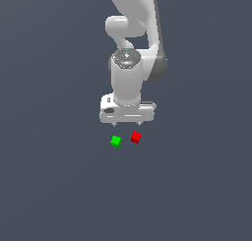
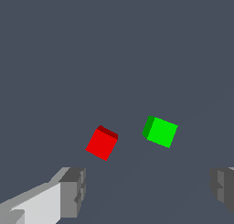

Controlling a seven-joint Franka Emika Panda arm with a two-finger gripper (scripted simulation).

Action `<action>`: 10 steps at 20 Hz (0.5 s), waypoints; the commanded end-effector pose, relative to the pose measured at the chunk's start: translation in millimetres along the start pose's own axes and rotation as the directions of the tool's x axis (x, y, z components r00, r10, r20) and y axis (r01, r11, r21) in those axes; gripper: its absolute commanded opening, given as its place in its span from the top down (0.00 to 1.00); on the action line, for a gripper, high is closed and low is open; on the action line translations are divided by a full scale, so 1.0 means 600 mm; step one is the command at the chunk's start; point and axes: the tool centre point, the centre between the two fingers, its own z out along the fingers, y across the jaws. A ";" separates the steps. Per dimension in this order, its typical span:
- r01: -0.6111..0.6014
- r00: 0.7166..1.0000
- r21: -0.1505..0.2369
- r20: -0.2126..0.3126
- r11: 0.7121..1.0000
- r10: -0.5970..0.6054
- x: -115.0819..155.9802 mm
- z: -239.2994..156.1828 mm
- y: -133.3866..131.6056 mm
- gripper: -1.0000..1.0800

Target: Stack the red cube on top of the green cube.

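The tiny red cube (image 1: pixel 136 137) rests on the dark grey floor, just to the exterior view's right of the same-sized green cube (image 1: pixel 115 141); a small gap separates them. My white gripper (image 1: pixel 127 123) hangs open a little above and behind both cubes, with nothing between its fingers. In the wrist view the red cube (image 2: pixel 102 143) and the green cube (image 2: pixel 160 131) lie side by side ahead of the gripper (image 2: pixel 148 191), whose grey fingertips (image 2: pixel 73 191) are spread wide apart.
The plain dark grey floor (image 1: pixel 59 186) stretches all around the cubes. The white arm (image 1: pixel 129 77) rises behind the gripper. No other objects show.
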 end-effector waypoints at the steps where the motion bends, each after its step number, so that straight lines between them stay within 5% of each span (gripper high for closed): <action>1: 0.000 1.000 0.000 0.000 1.000 0.000 0.000 0.000 0.000 0.04; 10: -0.050 0.999 -0.001 0.000 0.999 0.050 -0.005 0.017 -0.007 0.04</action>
